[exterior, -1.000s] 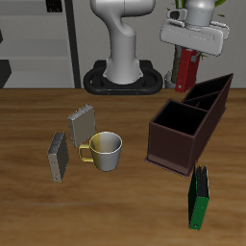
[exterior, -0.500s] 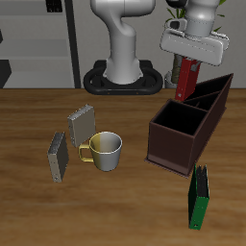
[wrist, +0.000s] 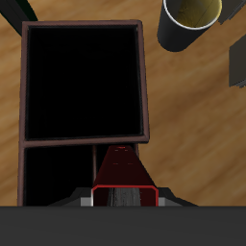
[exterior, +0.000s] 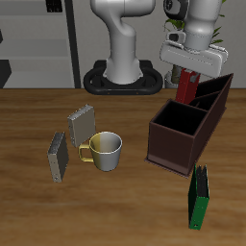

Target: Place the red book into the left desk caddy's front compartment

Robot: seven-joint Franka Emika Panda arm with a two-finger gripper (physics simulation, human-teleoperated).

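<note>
**Red book held over the caddy's narrow sections**

The jaws are pressed on the red book (exterior: 187, 85), and the gripper (exterior: 189, 73) fingertips show at its sides. The book's upper end is covered; its dark red cover and pale edge (wrist: 123, 197) are seen hanging upright, directly below the jaws, over the left desk caddy (exterior: 183, 130).

The white Franka arm reaches out from its base at the table's back, its wrist pointing straight down. Its pale grey two-finger gripper (exterior: 191, 75) hangs above the table, fingers clamped on the upper end of a dark red hardcover book (exterior: 187, 85).
</note>
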